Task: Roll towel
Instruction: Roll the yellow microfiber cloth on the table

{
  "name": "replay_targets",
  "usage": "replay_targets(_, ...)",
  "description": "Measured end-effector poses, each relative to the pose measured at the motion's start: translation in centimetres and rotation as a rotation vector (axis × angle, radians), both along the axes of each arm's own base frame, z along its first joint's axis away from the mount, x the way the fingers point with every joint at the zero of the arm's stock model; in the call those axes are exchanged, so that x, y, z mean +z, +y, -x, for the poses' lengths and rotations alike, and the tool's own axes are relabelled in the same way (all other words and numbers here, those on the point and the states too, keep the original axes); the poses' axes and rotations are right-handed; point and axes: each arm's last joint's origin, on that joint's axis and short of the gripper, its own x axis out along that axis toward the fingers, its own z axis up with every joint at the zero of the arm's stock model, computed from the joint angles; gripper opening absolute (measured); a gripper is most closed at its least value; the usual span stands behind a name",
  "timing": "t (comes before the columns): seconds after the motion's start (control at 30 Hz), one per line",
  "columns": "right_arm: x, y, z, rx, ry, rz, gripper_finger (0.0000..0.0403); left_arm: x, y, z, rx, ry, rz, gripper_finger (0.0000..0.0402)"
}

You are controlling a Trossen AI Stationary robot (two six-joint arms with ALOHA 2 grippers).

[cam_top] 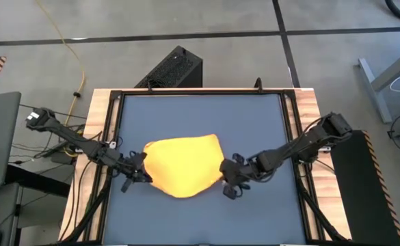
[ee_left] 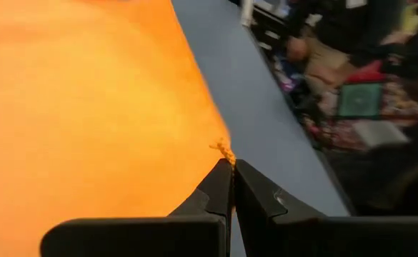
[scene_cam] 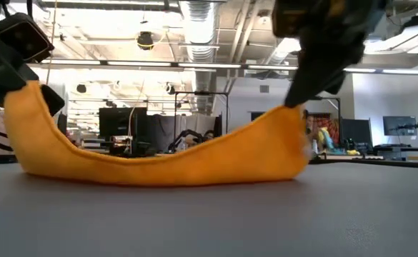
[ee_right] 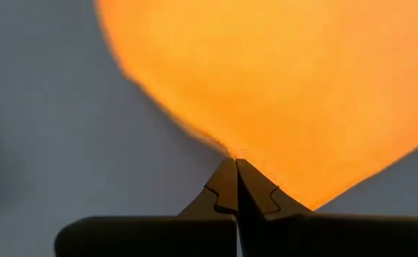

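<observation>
The yellow-orange towel (cam_top: 183,166) lies in the middle of the blue-grey tabletop (cam_top: 200,116). Its two side ends are raised. In the low view its middle (scene_cam: 158,170) sags onto the table between a high end (scene_cam: 24,96) and a lower end (scene_cam: 294,118). My left gripper (cam_top: 143,168) is shut at the towel's left end. My right gripper (cam_top: 225,172) is shut at its right end. Both show as shut fingers in their own wrist views, left gripper (ee_left: 231,165) and right gripper (ee_right: 236,163). My left gripper pinches a frayed corner of the towel (ee_left: 223,150) between its two fingertips. It comes in from the table's left, nearly level. That end is lifted and the cloth falls slack to the table. My right gripper pinches the towel's right edge (ee_right: 231,150) at its fingertips, slanting down from the table's right. That end is raised off the table and the cloth sags toward the middle.
A wooden frame with dark rails (cam_top: 97,123) borders the tabletop. Past the far edge stands a black box (cam_top: 176,68), with a yellow cable (cam_top: 76,61) on the floor. Bare tabletop lies on the far and near sides of the towel. A person (ee_left: 337,43) is in the room beyond the table.
</observation>
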Motion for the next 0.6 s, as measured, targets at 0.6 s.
replay_targets(0.6, -1.5, -11.8, -2.9, -0.184, 0.045, 0.138, 0.0012, 0.4, 1.6, 1.7, 0.455, 0.051, -0.261, 0.0)
